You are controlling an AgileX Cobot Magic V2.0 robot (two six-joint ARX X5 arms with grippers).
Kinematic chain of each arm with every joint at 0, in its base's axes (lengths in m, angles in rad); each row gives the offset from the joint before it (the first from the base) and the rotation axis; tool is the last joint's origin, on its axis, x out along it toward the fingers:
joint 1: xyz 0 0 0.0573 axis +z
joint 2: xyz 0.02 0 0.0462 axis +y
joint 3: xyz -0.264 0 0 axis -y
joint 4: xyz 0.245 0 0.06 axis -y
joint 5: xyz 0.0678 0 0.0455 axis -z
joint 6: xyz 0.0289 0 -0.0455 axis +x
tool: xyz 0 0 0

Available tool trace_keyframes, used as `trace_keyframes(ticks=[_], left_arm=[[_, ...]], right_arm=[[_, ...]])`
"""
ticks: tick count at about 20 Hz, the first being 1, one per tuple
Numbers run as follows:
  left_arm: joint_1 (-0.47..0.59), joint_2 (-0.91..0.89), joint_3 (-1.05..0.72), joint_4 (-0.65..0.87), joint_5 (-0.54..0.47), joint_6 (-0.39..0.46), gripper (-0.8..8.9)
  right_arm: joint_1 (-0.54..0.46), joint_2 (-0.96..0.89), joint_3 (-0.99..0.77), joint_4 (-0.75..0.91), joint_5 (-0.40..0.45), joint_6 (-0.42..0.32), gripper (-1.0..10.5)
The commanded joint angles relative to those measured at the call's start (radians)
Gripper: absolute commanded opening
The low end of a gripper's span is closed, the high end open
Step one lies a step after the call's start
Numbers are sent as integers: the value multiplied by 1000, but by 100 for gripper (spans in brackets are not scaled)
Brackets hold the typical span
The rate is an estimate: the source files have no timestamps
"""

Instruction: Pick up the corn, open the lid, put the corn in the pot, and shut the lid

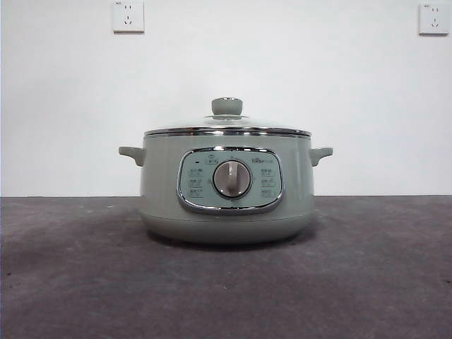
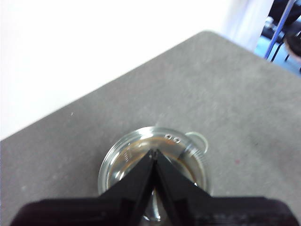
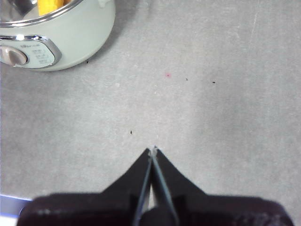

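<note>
Front view: squat round sage-green electric pot (image 1: 227,212) is seen standing centred on the grey desk (image 1: 381,282), front panel with silver dial (image 1: 231,178) facing the camera; the round clear glass lid with steel rim and sage-green knob (image 1: 227,126) is seated on the pot. Two white wall sockets (image 1: 128,15) are seen high on the white wall; no arm is seen here. Left wrist view: left tool (image 2: 154,151) is seen above the lid (image 2: 136,150), jaws pressed together, nothing held. Right wrist view: right tool (image 3: 153,149) is over bare desk, well apart from the pot (image 3: 80,37), jaws closed, empty. A piece of yellow-orange corn cob (image 3: 49,5) is visible inside the pot.
</note>
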Motion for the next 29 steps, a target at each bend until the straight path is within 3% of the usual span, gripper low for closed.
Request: trace_keyframes(ticks=[1,7,9,13,16,22,29], left_arm=[[-6,-39,-1,2,30,-69,-3],[-5,-74,-1,2,28,-86,-3],[4,-72,-2,2,-31,169,-3],[63,-76,-20,0,-72,76,-3],[126,-132,-135,-1,-74,61,-3],[262,-483,-852,43,-85,74,-3],[512,-1147,-1889,888,-80,58,-3]], right_arm=[[2,0,-10,6,5,11,-16],[2,0,-10,6,5,11,-16],[2,0,-10,6,5,11,-16],[2,0,-10,6,5,11,-16],[2,0,-10,6,5,11,-16],[2,0,-10,6,5,11,-16],[2,0,-10,6,5,11,-16]])
